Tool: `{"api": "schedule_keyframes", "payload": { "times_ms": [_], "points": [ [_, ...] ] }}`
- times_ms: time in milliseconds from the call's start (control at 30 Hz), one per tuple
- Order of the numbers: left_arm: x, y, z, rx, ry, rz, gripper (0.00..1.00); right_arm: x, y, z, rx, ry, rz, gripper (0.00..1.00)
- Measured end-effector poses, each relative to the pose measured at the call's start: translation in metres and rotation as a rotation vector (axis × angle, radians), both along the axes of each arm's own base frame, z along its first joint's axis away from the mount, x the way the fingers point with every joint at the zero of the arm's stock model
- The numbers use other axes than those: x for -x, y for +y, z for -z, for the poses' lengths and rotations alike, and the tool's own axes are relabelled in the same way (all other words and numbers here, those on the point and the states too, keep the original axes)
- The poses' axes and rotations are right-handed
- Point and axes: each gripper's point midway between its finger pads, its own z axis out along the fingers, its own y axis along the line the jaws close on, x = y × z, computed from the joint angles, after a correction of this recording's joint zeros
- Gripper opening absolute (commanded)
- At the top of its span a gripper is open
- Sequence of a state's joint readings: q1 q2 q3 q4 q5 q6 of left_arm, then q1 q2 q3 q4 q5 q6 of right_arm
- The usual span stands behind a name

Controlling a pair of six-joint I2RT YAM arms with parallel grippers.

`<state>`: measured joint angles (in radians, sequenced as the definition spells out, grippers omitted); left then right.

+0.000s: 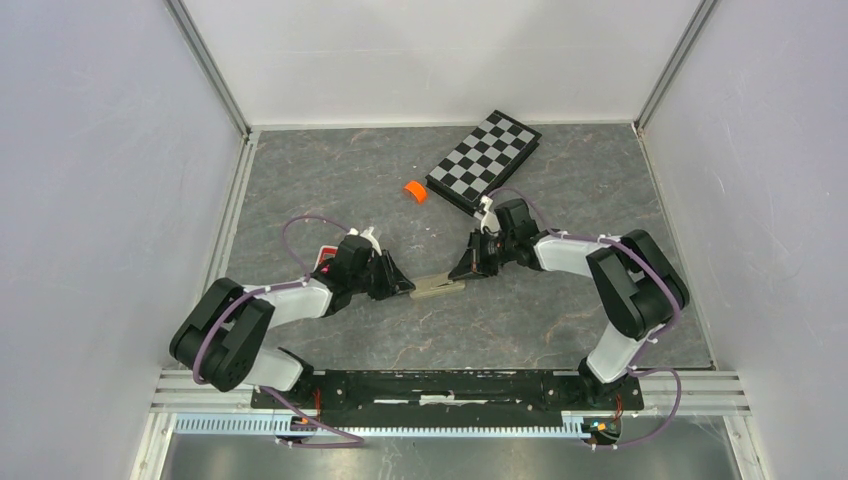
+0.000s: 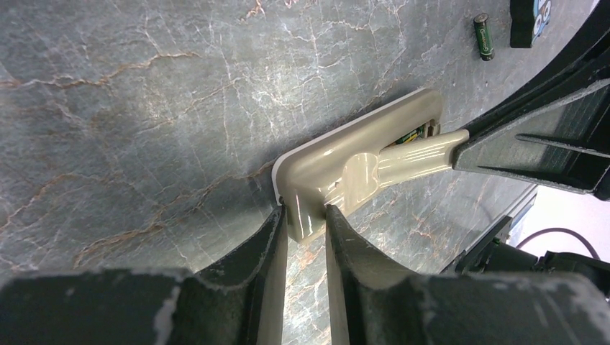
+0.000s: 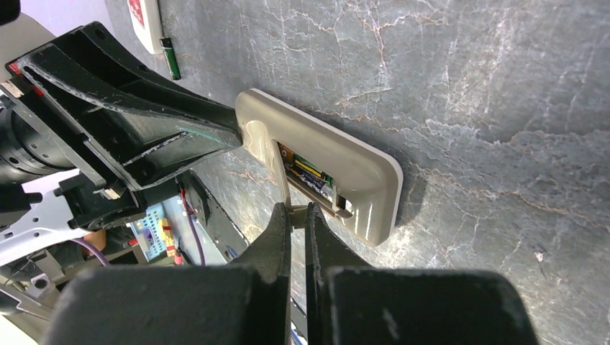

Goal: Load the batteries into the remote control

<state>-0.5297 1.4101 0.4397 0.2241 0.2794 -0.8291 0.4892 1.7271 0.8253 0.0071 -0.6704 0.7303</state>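
Beige remote lying back-up on marbled table, left gripper clamped on its near end, right gripper pinching raised battery cover, one battery seated in compartment, loose battery well apart on table

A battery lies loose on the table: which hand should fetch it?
Left, probably. The battery lies on the left arm's side, and the left hand only grips the remote by its end; the right hand is pinching the cover lifted.
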Motion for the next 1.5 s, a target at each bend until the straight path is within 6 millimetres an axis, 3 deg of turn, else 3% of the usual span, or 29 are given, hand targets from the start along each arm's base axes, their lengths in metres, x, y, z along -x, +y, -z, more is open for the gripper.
{"api": "schedule_keyframes", "payload": {
  "times_ms": [133,333,700,900,1067,1400,1500],
  "points": [
    [-0.002,-0.001,-0.001,0.004,-0.007,-0.001,0.3,0.002,-0.001,-0.001,-0.005,-0.018,0.028,0.02],
    [-0.003,-0.001,-0.001,0.007,-0.012,-0.002,0.3,0.002,0.0,-0.004,0.001,-0.044,0.052,0.2],
    [-0.006,-0.001,-0.001,0.004,-0.022,-0.011,0.31,0.005,-0.007,-0.001,0.061,-0.072,0.056,0.41],
    [-0.006,0.0,-0.001,0.002,-0.024,-0.013,0.31,0.0,-0.012,-0.011,0.081,-0.128,0.071,0.4],
    [-0.007,0.0,-0.001,0.001,-0.024,-0.014,0.31,-0.001,-0.015,-0.016,0.09,-0.158,0.067,0.25],
    [-0.007,0.001,-0.001,-0.005,-0.028,-0.02,0.31,-0.006,-0.001,-0.032,0.004,-0.219,0.037,0.19],
    [-0.008,0.001,-0.001,-0.005,-0.028,-0.021,0.31,-0.002,0.004,-0.029,-0.013,-0.211,0.021,0.17]
  ]
}}
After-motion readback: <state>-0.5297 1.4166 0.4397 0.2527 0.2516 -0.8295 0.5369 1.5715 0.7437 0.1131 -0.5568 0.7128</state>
